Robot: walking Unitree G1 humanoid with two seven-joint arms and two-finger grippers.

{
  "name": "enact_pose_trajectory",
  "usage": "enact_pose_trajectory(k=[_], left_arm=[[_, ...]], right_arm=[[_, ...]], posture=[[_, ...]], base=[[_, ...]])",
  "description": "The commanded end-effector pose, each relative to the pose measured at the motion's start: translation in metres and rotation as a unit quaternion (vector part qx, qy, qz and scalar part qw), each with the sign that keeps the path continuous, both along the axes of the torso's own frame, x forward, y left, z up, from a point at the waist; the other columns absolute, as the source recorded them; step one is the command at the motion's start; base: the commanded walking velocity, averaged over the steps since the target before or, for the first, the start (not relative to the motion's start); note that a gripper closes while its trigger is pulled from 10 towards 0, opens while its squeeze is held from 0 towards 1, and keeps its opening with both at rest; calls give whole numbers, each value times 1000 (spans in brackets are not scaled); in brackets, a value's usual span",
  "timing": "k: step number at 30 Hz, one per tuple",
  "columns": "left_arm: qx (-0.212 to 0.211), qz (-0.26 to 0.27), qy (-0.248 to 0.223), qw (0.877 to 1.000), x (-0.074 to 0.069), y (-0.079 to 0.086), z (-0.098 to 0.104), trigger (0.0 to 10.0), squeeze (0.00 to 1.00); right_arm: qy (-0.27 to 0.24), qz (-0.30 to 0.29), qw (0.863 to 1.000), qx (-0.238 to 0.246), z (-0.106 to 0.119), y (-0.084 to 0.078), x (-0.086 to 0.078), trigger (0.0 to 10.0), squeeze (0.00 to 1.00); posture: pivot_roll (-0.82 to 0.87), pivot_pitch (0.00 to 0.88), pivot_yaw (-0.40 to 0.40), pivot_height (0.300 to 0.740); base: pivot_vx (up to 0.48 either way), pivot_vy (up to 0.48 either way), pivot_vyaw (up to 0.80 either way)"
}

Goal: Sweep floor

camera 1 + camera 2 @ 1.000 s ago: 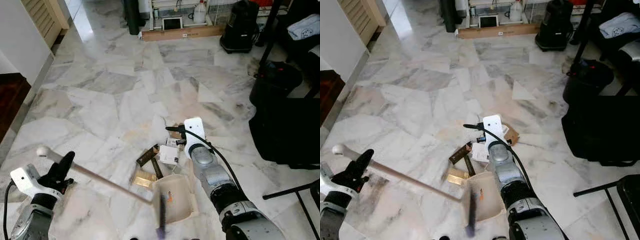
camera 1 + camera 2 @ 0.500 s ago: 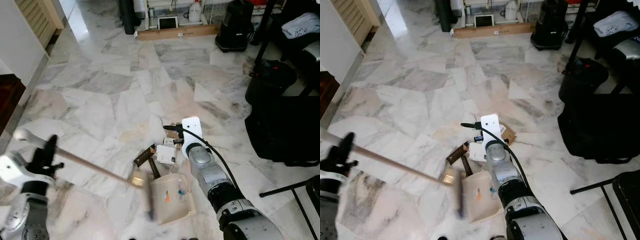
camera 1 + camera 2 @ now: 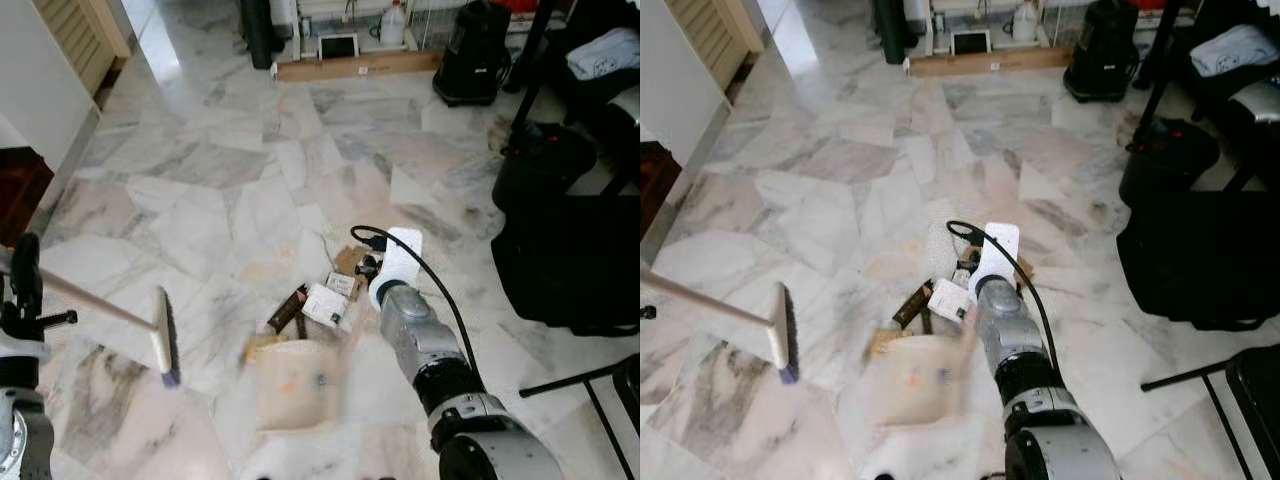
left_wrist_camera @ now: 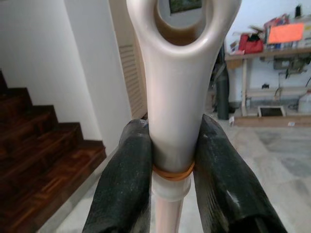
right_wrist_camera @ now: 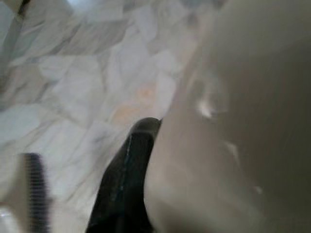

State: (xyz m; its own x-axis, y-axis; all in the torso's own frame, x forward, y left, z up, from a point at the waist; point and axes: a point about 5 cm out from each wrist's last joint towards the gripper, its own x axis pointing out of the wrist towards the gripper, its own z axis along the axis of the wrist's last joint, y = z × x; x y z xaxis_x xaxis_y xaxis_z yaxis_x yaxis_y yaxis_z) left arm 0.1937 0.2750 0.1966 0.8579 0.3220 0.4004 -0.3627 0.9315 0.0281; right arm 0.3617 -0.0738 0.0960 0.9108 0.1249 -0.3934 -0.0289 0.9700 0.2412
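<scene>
A cream broom's handle (image 3: 95,303) is clamped at its looped end (image 4: 180,73) by my left gripper (image 4: 172,127). Its head (image 3: 162,338) rests on the marble floor (image 3: 200,180) at the left, well apart from the litter. A pile of cardboard scraps and small boxes (image 3: 318,300) lies in the middle. Just in front of the pile sits a beige dustpan (image 3: 295,385), blurred by motion. My right gripper (image 3: 362,292) holds the dustpan's handle; one black finger (image 5: 127,174) presses against the handle.
Large black bags (image 3: 570,250) stand close on the right, with a black stand leg (image 3: 580,380) near the lower right. A black vacuum (image 3: 478,60) and a long cardboard box (image 3: 360,65) line the back. Dark wooden stairs (image 3: 20,190) are at the left.
The broom head has swung left, away from the dustpan to open floor. The dustpan has shifted left, and my right wrist has moved slightly right.
</scene>
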Motion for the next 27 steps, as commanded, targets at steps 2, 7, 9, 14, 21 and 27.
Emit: enact_pose_trajectory(k=[2, 7, 9, 14, 21, 27], left_arm=[[12, 15, 9, 1000, -5, -1, -2, 10000, 0], [3, 9, 16, 1000, -4, -7, -7, 10000, 0], [2, 6, 18, 1000, -3, -10, -9, 10000, 0], [-2, 6, 29, 1000, -5, -10, -16, 10000, 0], [10, 15, 45, 999, -10, -12, -23, 10000, 0], [35, -7, 79, 996, -17, -35, -39, 10000, 0]], right_arm=[[10, 21, 999, 40, 4, 14, -3, 10000, 0], [5, 17, 999, 41, 9, 9, -1, 10000, 0], [3, 15, 999, 41, 10, 8, -1, 10000, 0], [-3, 20, 999, 34, 11, 7, -1, 10000, 0], [-50, 27, 998, 24, 21, 9, -1, 10000, 0], [-136, 31, 990, 33, 40, 12, 0, 10000, 0]], posture=[[1, 116, 128, 740], [1, 101, 131, 740], [1, 98, 131, 740], [0, 79, 129, 740], [-7, 41, 126, 740], [-15, 8, 124, 740]], base=[[0, 0, 0], [0, 0, 0], [0, 0, 0], [0, 0, 0], [0, 0, 0], [0, 0, 0]])
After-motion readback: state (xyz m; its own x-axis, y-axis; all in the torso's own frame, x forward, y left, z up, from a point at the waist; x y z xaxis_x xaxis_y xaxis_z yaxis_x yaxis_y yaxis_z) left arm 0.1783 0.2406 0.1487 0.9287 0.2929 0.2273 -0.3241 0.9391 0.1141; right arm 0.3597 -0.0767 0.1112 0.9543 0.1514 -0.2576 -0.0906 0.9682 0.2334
